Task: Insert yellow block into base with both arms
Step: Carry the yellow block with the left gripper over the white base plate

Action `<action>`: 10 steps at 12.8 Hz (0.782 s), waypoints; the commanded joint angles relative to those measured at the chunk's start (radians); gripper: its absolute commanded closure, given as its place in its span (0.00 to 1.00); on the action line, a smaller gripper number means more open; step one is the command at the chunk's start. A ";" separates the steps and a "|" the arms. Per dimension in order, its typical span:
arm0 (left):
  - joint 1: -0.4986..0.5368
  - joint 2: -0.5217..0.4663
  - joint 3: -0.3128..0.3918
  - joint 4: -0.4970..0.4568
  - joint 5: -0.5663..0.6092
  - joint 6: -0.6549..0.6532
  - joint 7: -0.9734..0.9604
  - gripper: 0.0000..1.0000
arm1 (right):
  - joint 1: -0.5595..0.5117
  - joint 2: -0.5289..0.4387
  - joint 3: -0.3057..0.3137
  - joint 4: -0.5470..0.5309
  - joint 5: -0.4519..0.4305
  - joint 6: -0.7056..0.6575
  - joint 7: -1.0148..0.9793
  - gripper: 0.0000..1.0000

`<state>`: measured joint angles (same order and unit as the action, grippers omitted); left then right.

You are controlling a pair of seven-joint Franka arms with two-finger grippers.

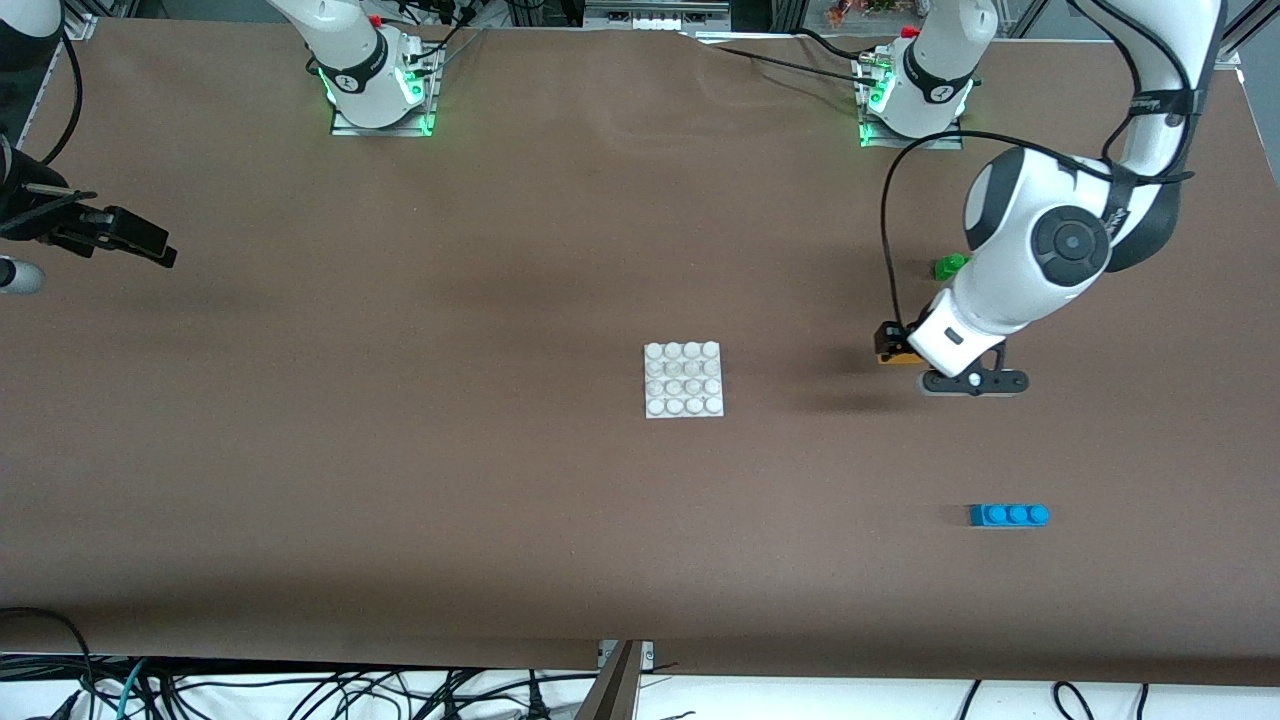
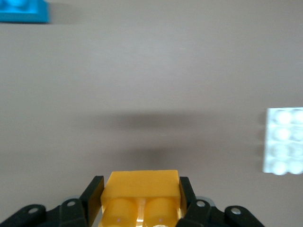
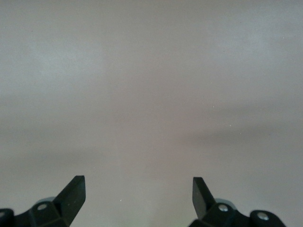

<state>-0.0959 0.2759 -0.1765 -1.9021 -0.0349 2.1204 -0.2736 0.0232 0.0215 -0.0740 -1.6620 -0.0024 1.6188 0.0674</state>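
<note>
The left gripper [image 2: 141,208] hangs over the desk [image 1: 400,480] with its jaws clamped on the yellow block [image 2: 141,196], one jaw against each short end, the two studs facing the wrist camera; the base [image 1: 683,379] lies flat on the desk, well apart from these jaws toward the right arm's end, studs up and nothing on it; so the coming move is judged a sideways carry over the base, then a press down. The right gripper [image 3: 138,191], jaws wide apart and empty, waits over bare desk at its own end, much farther from the base. The blue brick [image 1: 1008,515] and green brick [image 1: 948,266] lie aside.
</note>
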 commanded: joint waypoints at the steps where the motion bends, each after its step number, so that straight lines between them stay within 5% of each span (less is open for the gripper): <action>1: -0.066 0.090 0.006 0.102 -0.045 -0.028 -0.068 1.00 | 0.001 -0.002 -0.001 0.004 -0.001 -0.011 0.006 0.00; 10: -0.234 0.236 0.009 0.276 -0.059 -0.025 -0.278 1.00 | 0.001 -0.002 -0.001 0.004 -0.001 -0.011 0.006 0.00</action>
<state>-0.2959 0.4742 -0.1795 -1.6962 -0.0652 2.1201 -0.5172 0.0232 0.0216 -0.0740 -1.6621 -0.0024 1.6184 0.0674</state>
